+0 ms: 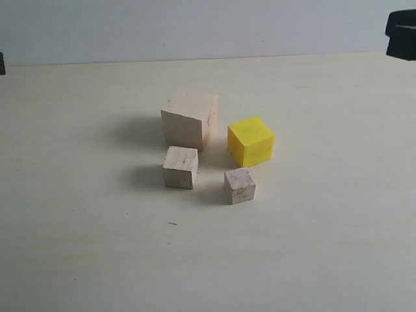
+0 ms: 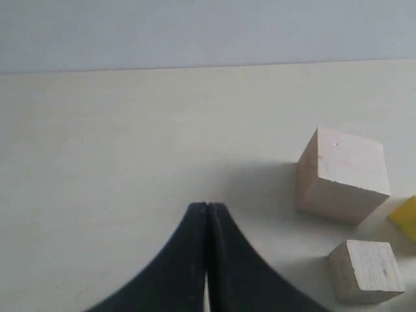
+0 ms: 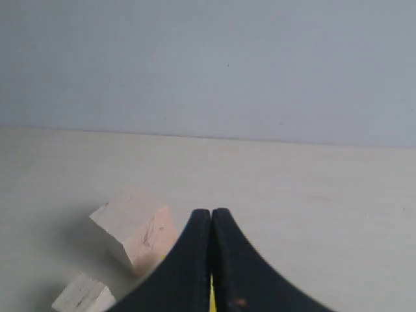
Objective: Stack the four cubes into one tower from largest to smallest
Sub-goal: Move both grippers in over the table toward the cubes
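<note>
Four cubes sit in a loose cluster at the middle of the exterior view, all resting directly on the pale counter [image 1: 78, 247], close together with narrow gaps between them. Large pale wooden cube [image 1: 188, 120]: upper left of the cluster, turned slightly so one vertical edge faces the camera. Yellow cube [image 1: 251, 140]: to its right and a little lower in the frame, also turned corner-on. Medium pale cube [image 1: 180, 167]: just below the large one. Small pale cube [image 1: 240, 186]: lower right of the cluster, below the yellow one, with some darker marks on its faces. Shadows fall to the left of the cubes. A plain grey-blue wall [image 1: 195, 26] runs behind the counter. A black part [image 1: 402, 34], cut by the frame, shows at the upper right edge of the exterior view; which piece of the rig it is cannot be told. Left gripper [image 2: 207, 214]: black fingers pressed together with nothing between them, above bare counter, with the large and medium cubes off to one side of it. Right gripper [image 3: 212, 218]: likewise closed and empty, the large and medium cubes visible beyond it and a sliver of yellow at the seam of its fingers.
</note>
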### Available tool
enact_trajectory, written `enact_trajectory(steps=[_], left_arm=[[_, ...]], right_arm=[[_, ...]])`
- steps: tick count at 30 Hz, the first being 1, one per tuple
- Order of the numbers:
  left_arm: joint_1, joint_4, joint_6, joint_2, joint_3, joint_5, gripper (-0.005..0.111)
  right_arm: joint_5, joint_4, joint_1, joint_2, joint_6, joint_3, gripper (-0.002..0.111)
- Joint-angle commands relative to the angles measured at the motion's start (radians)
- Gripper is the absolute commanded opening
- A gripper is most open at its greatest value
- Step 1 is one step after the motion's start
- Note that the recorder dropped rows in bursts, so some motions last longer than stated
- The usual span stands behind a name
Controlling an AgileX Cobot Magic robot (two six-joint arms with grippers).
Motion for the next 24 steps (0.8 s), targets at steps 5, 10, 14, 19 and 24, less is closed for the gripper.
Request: enact_trajectory(steps=[5, 10, 14, 19, 24], left_arm=[[-0.007, -0.057, 0.004, 0.170, -0.069, 0.024, 0.000], [-0.007, -0.092, 0.004, 0.253, -0.132, 0.086, 0.000], [-0.007, -0.154, 0.048, 0.312, -0.168, 0.110, 0.000], [-0.007, -0.320, 0.192, 0.364, -0.214, 0.112, 0.005], [-0.007, -0.441, 0.279, 0.420, -0.274, 0.112, 0.029]], right_arm=[[-0.041, -0.089, 0.003, 0.028, -0.011, -0.007, 0.000], [-0.036, -0.185, 0.003, 0.080, -0.011, -0.007, 0.000], [-0.036, -0.228, 0.003, 0.143, -0.011, -0.007, 0.000], [-0.035, -0.245, 0.003, 0.217, -0.011, -0.007, 0.000], [-0.035, -0.245, 0.003, 0.277, -0.011, -0.007, 0.000]])
